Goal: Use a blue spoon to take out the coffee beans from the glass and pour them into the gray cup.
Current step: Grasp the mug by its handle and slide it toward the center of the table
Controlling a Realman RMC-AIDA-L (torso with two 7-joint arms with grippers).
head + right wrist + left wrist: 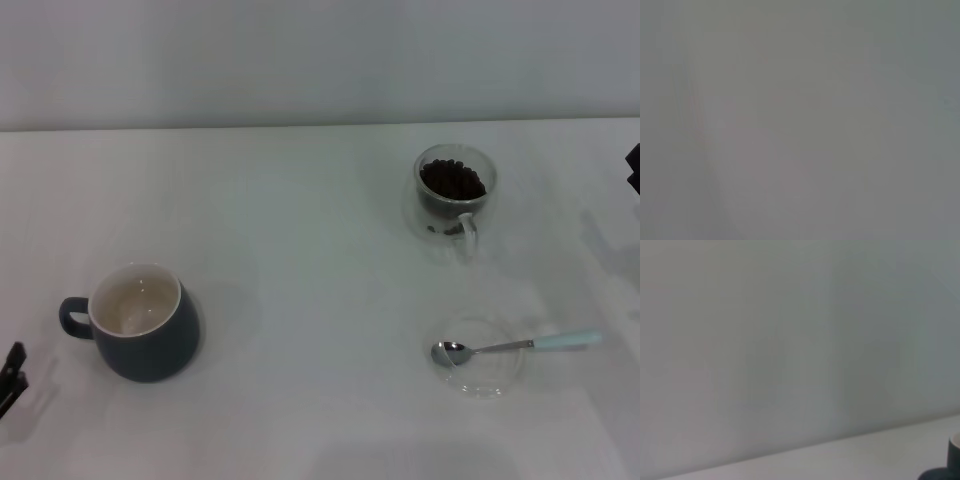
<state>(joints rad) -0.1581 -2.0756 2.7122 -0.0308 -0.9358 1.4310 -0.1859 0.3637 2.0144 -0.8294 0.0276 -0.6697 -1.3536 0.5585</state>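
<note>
The gray cup [140,322] stands upright at the front left of the white table, empty, its handle pointing left. A sliver of it shows in the left wrist view [953,455]. The glass [455,192] stands at the back right with coffee beans [453,180] inside, its handle toward me. The blue spoon [520,346] lies at the front right, its metal bowl resting on a flat clear saucer [485,375], its handle pointing right. My left gripper [10,375] is at the left edge, left of the cup. My right gripper [633,168] is just at the right edge.
The white table [320,250] runs back to a pale wall. The right wrist view shows only a plain grey surface.
</note>
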